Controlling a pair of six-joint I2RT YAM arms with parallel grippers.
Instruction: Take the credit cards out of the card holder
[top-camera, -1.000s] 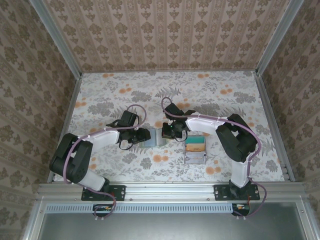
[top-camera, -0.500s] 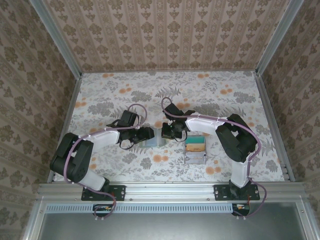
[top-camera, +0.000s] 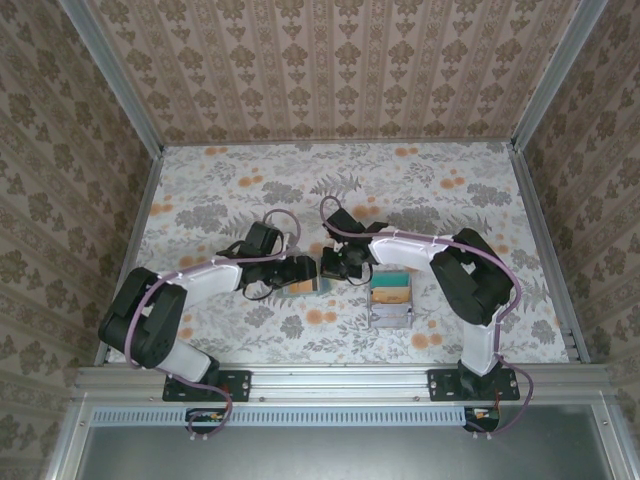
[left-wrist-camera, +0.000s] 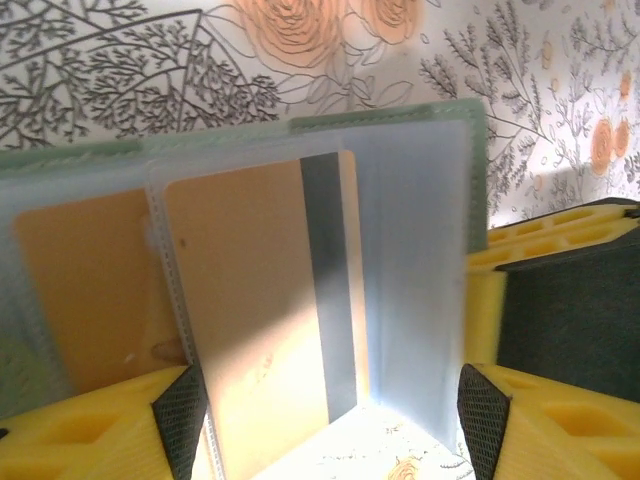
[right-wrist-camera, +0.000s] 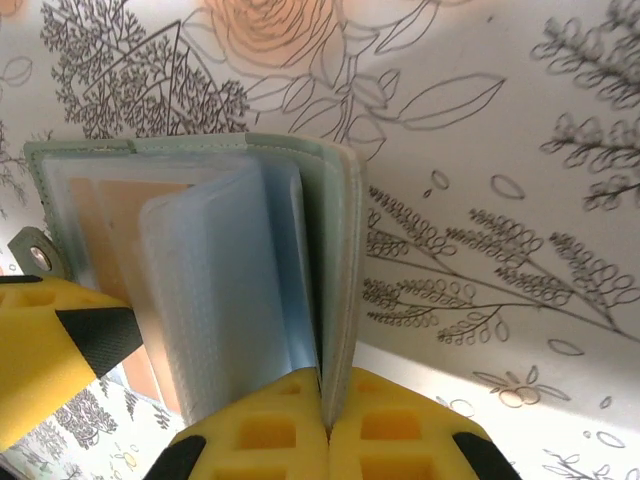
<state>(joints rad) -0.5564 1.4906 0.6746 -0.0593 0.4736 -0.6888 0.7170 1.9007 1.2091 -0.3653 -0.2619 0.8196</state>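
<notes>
A grey tray (top-camera: 391, 316) is seen just right of centre in the top view, with a teal piece (top-camera: 392, 271) and a tan piece (top-camera: 391, 287) laid in its upper end. A floral tablecloth (top-camera: 230, 190) is spread beneath it, patterned wallpaper (top-camera: 330, 60) is seen above, and a metal rail (top-camera: 340, 381) is run along the bottom.

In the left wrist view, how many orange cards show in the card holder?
2. A striped orange card is in the middle sleeve of the card holder; a second orange card is in the sleeve left of it. Others may be hidden.

Grey-green card holder (left-wrist-camera: 440, 112) — orange card (left-wrist-camera: 250, 300), dark stripe (left-wrist-camera: 325, 280); table (top-camera: 430, 190) floral, grey-orange.
</notes>
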